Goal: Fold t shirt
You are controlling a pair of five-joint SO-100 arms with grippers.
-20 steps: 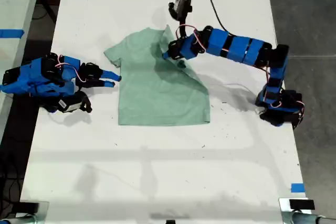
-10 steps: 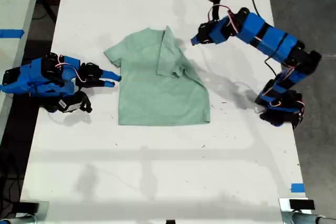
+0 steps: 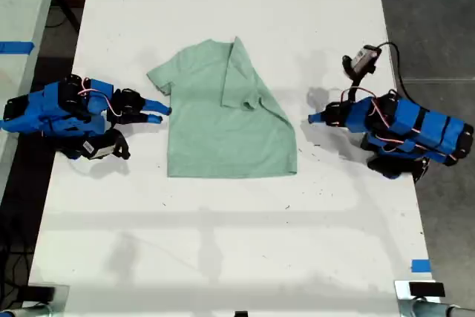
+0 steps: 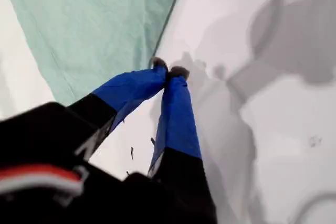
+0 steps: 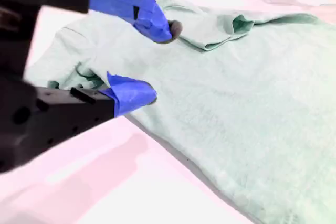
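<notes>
The pale mint-green t shirt (image 3: 215, 135) lies flat on the white table (image 3: 223, 243), with the sleeve side toward the exterior view's right folded over onto its body (image 3: 241, 83). My first gripper (image 3: 312, 118) rests low on the table off the shirt's edge at the exterior view's right. It is shut with nothing in it (image 4: 168, 70), and the shirt (image 4: 94, 24) is just ahead. My second gripper (image 3: 157, 113) sits at the sleeve on the exterior view's left. Its jaws are open (image 5: 160, 61) over the shirt (image 5: 252, 98) and hold nothing.
Dark floor runs past the table's edge at the exterior view's right. A strip of blue tape (image 3: 420, 265) marks the near corner on that side. A second table with blue tape (image 3: 15, 47) stands at the exterior view's left. The first arm's camera and cable (image 3: 361, 59) stick up.
My first gripper let go of the folded sleeve, lifted away toward the exterior view's right, then dropped down to the table beside the shirt. The second arm has not moved.
</notes>
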